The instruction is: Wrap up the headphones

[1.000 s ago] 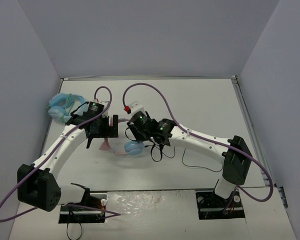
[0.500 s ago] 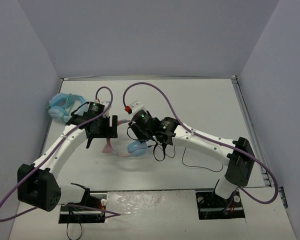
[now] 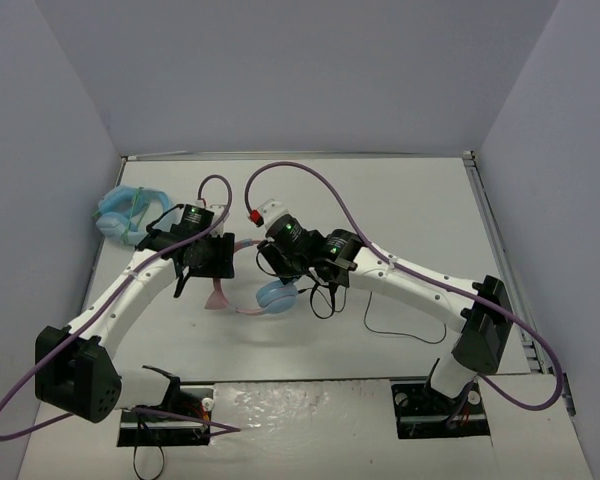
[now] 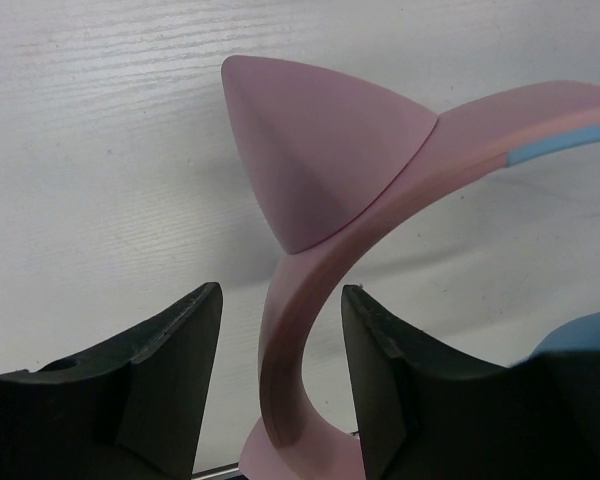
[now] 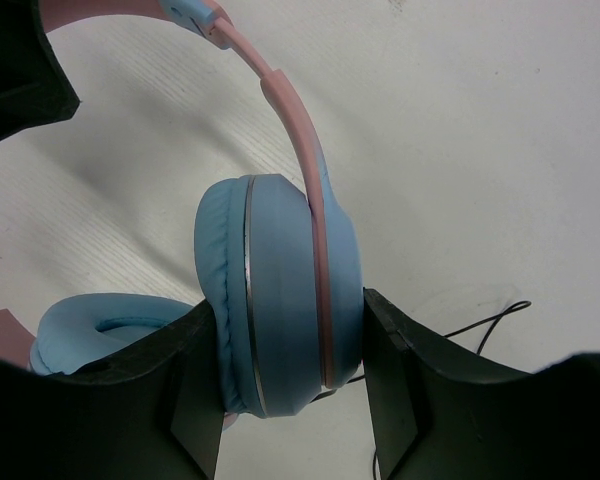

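Observation:
The headphones (image 3: 273,296) hang just above the table's middle, with a pink cat-eared headband (image 4: 305,300) and light blue ear cups. My left gripper (image 4: 281,292) straddles the headband just below a cat ear (image 4: 315,150). Its fingers stand a little off the band on both sides, so it is open. My right gripper (image 5: 288,300) is shut on one ear cup (image 5: 280,290), its fingers pressing both faces. The other ear cup (image 5: 110,320) lies lower left of it. The thin black cable (image 3: 400,335) trails on the table to the right.
An all-light-blue looped item (image 3: 125,212) lies at the far left by the wall. Purple arm cables (image 3: 310,180) arch over the middle. White walls close the table at the back and both sides.
My left gripper's jaws have narrowed around the pink headband. The right arm has shifted a little to the right with the ear cup in its grip.

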